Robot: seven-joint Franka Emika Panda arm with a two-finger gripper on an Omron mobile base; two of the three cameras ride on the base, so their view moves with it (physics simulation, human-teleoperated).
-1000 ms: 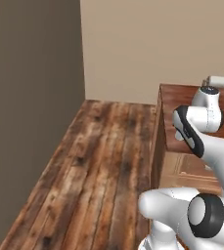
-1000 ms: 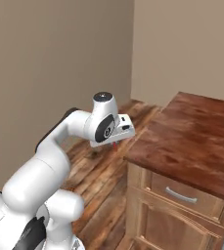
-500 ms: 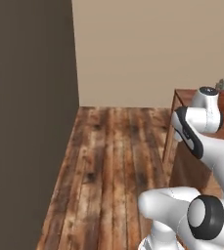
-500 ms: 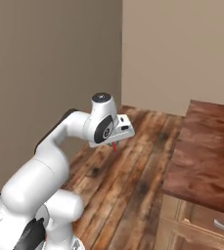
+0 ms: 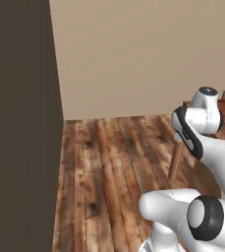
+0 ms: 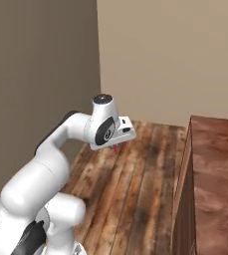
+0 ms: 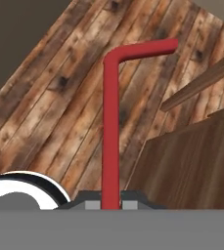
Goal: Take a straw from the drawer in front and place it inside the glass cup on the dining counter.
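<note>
The red straw (image 7: 110, 122) stands up between my fingertips in the hand view, its short bent end (image 7: 147, 48) pointing right. My gripper (image 7: 110, 204) is shut on its lower end. From the right base view, the gripper (image 6: 116, 147) hangs below the white hand over the plank floor, with a bit of red straw (image 6: 115, 149) showing beneath it. The drawer and the glass cup are out of view. A reddish-brown wood counter top (image 6: 215, 169) lies to the right; I cannot tell whether it is the dining counter.
A dark wall (image 5: 20, 123) stands close on the left and a beige wall (image 5: 133, 54) ahead. Wood plank floor (image 5: 109, 167) spreads between them. The counter's corner (image 5: 180, 147) shows behind the arm, and its wooden side (image 7: 191, 166) fills the hand view's right.
The whole picture has shifted: the base has turned, so the counter slides right and the dark wall slides out on the left. The arm keeps its pose with the straw held.
</note>
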